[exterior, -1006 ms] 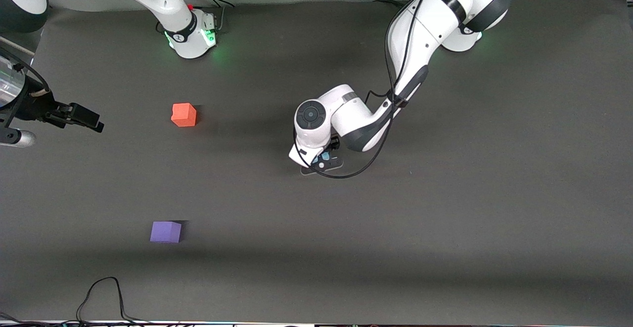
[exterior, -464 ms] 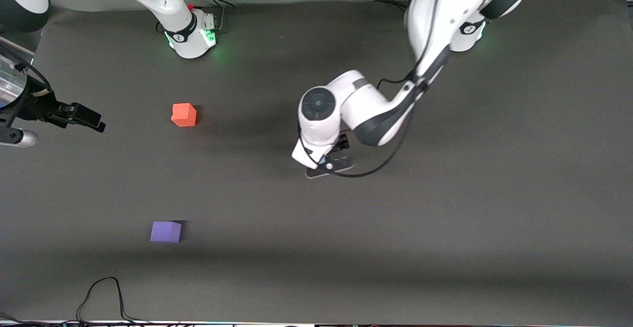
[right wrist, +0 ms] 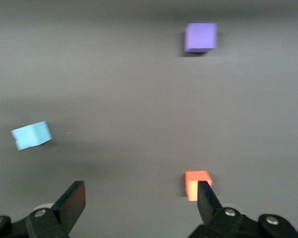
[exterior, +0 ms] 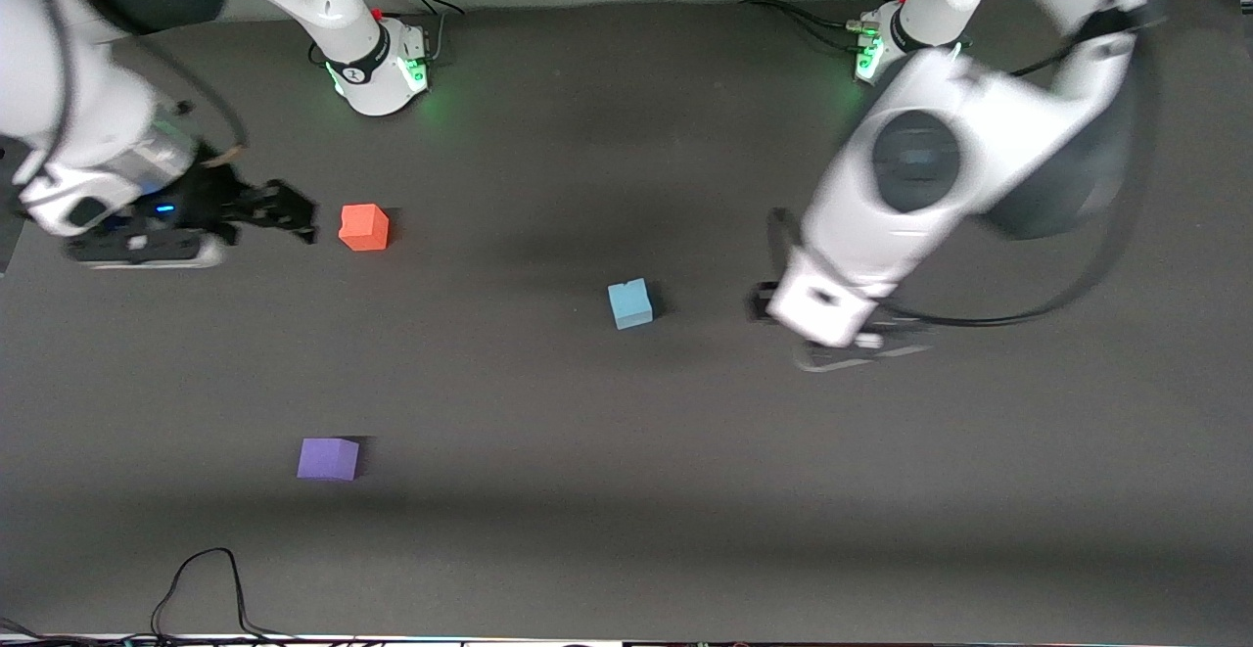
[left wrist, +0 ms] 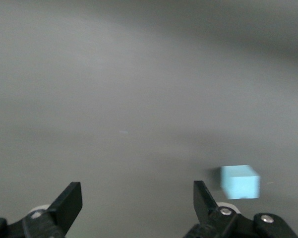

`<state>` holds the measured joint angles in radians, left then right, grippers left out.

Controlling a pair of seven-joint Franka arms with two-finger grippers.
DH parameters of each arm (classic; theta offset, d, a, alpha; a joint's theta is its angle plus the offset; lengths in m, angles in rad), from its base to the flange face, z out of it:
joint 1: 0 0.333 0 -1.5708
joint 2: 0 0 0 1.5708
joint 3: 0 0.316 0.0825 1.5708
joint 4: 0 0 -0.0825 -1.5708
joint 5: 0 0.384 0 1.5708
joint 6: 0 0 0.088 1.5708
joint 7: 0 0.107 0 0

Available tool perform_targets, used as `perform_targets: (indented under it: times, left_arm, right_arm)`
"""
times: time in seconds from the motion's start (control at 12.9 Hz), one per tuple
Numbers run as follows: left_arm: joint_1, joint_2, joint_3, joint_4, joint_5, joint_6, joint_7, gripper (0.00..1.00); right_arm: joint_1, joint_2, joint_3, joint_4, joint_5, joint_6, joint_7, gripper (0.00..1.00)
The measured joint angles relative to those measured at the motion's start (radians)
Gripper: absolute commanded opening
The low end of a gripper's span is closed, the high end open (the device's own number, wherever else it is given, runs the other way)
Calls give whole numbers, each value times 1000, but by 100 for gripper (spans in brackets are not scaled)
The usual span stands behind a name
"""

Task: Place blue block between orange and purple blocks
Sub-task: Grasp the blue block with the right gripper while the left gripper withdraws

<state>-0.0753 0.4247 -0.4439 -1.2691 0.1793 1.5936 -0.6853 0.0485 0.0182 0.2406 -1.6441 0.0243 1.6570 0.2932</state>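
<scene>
I'm working in what looks like a robotics lab, a test bench rather than any lived-in room. Two white arms are bolted along one edge of a table (exterior: 607, 490) covered in plain dark grey matting, their bases (exterior: 384, 74) lit with green status lights. Loose black cables (exterior: 201, 583) trail over the edge nearest the front camera, and more run from the bases. The only props are three plain foam-like cubes: orange (exterior: 364, 227), purple (exterior: 328, 458), blue (exterior: 629, 303). The pale strip above the bases is probably a wall, though I can't be sure.
</scene>
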Motion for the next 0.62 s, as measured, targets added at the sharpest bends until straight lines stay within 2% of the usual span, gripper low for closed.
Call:
perform_targets:
  times: [0.15, 0.39, 0.62]
  left_arm:
    - [70, -68, 67, -25, -43, -59, 164, 100]
    - [67, -156, 297, -128, -108, -62, 425, 100]
    - [35, -255, 477, -291, -127, 28, 615, 100]
  right_arm:
    - [2, 45, 101, 45, 0, 8, 55, 100]
    - [6, 158, 251, 122, -19, 12, 182, 100]
    - [57, 318, 363, 205, -122, 43, 315, 100]
